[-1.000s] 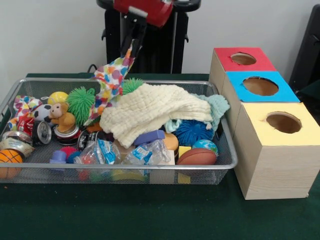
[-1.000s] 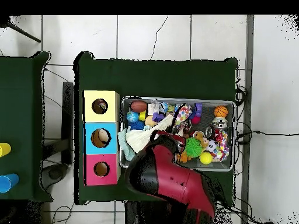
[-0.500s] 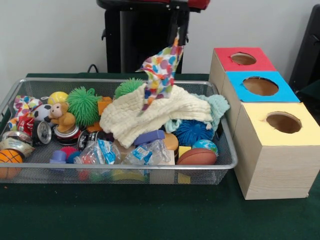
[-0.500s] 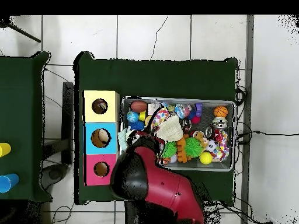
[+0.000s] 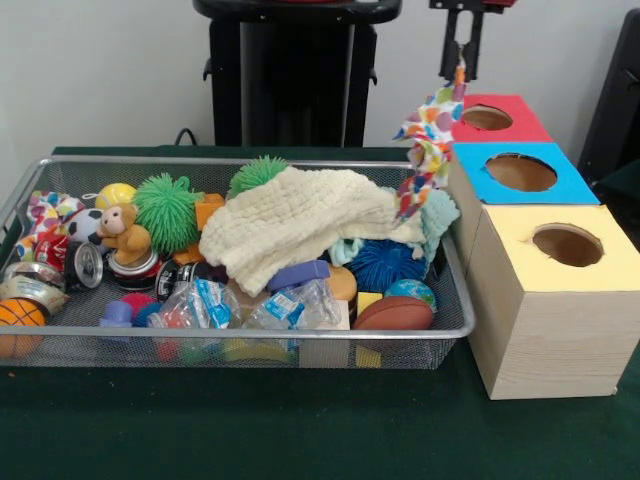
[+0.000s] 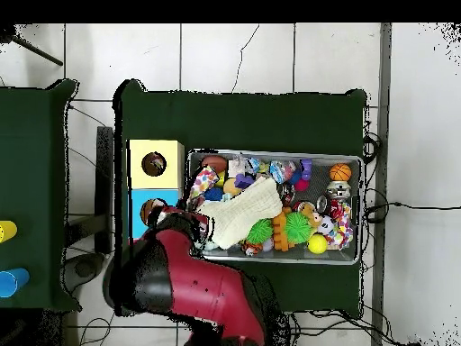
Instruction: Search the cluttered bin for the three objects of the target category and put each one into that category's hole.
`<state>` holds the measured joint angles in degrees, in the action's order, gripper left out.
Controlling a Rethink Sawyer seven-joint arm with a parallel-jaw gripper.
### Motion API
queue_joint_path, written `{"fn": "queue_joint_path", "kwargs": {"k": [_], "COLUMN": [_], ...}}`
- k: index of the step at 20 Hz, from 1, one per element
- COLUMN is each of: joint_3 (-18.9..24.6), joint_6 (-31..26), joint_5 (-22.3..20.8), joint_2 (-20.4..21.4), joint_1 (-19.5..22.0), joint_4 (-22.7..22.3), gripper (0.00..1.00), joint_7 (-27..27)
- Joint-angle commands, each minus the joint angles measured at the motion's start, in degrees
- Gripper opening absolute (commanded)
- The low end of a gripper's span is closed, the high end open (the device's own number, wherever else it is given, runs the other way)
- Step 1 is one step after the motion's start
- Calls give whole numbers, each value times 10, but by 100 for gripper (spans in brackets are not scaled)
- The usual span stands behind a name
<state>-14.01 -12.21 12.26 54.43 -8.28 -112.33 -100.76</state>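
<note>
The multicoloured spotted cloth (image 5: 428,148) hangs in the air beside the blue-topped box (image 5: 484,118), its lower end trailing just above the wire bin's (image 5: 240,345) end nearest that box. The end effector (image 5: 461,62) is pinched closed on the cloth's top, above and beside the blue-topped box on the green counter (image 5: 300,430).

The green desk (image 5: 200,430) holds a wire bin (image 5: 60,345) full of toys. Just beside it stand three boxes (image 5: 545,330) in a row.
</note>
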Motion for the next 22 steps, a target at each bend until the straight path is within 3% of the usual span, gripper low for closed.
{"fn": "queue_joint_path", "kwargs": {"k": [1,11,22], "joint_3": [-28,-33,-21], "joint_6": [-148,-202,-228], "joint_5": [29,14,0], "joint_2": [-41,-94,-120], "joint_1": [-34,-25,-20], "joint_4": [100,202,264], "gripper": [0,0,0], "joint_7": [-154,-130,-100]}}
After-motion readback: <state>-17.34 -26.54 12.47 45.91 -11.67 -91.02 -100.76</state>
